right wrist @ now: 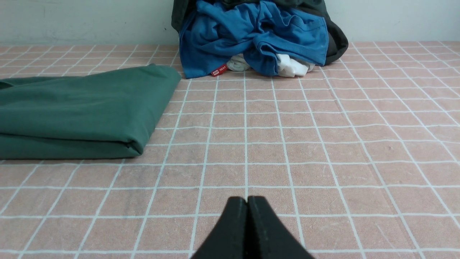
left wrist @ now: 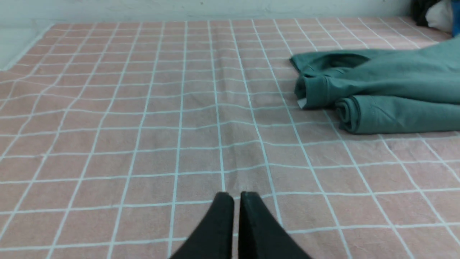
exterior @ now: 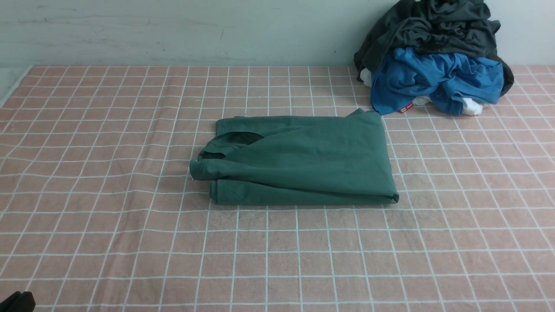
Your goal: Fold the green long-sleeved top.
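Currently, the green long-sleeved top [exterior: 299, 160] lies folded at counter [exterior: 108, 216] centre, long axis 9-to-3 o'clock, collar end toward 9. A clothes pile [exterior: 433, 60] sits at 1 o'clock. Left hand [left wrist: 236, 201] and right hand [right wrist: 247, 205] are both closed, empty.

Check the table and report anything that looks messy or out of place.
The green long-sleeved top is folded into a compact rectangle, though a cuff pokes out at its left edge, slightly untidy. Behind it on the right, a blue garment and a dark garment sit crumpled in a heap against the wall.
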`<state>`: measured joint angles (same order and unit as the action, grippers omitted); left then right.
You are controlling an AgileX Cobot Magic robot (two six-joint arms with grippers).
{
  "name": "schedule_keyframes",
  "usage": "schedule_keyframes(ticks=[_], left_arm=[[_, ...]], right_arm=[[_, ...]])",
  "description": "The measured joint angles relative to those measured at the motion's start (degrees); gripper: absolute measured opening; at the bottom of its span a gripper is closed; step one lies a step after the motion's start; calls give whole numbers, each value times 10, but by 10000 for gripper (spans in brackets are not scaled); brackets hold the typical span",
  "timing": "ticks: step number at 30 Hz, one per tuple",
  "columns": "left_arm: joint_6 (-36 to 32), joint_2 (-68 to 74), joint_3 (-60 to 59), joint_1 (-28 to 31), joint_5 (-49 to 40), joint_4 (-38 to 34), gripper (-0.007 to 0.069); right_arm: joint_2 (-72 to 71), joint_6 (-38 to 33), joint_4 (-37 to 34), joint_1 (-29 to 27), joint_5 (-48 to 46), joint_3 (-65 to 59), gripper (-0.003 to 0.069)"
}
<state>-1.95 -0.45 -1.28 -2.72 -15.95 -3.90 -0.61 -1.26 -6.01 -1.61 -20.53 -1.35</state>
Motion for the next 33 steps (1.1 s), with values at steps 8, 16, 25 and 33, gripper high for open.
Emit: schedule_keyframes(ticks=[8, 16, 25, 33], left_arm=[[-27, -2, -2, 13, -33, 4, 16], [-30, -2, -1, 16, -37, 2, 16], [-30, -2, -1, 16, -37, 2, 16], [-30, -2, -1, 20, -38, 1, 16]], right_arm=[[0, 0, -1, 0, 0, 0, -13], [0, 0, -1, 0, 0, 0, -13], [0, 0, -1, 0, 0, 0, -13], [0, 0, -1, 0, 0, 0, -13]])
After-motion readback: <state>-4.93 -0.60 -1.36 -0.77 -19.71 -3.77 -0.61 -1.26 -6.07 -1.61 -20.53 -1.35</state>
